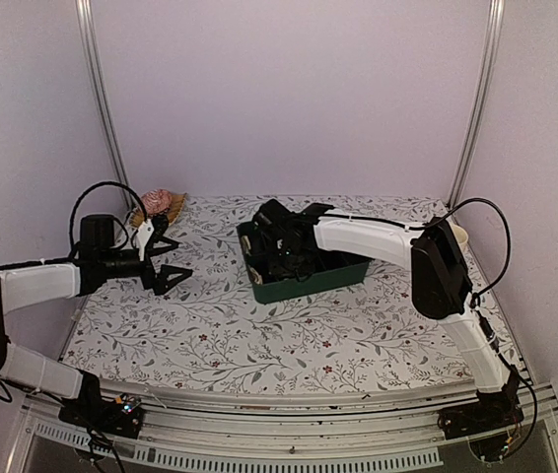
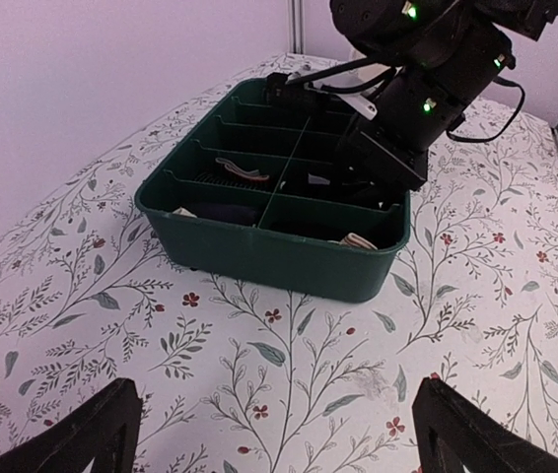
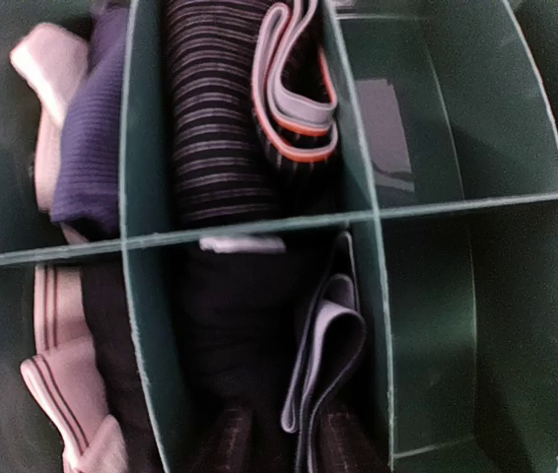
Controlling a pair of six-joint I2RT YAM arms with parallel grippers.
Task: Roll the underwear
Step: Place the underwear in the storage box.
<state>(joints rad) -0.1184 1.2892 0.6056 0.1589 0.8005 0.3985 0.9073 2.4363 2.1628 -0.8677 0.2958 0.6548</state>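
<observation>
Floral-print table point(image 1: 259, 335). Left gripper point(image 1: 168, 262) hovers, jaws wide apart, arm elbow-bent. Right gripper point(image 1: 284, 251) dipped into green divider bin point(image 1: 330, 280), arm outstretched, striped underwear point(image 3: 210, 128) just ahead; grip unreadable.

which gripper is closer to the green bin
Right. The right gripper is down inside the green bin; the left gripper hovers over the table off to the bin's left, well apart.
</observation>
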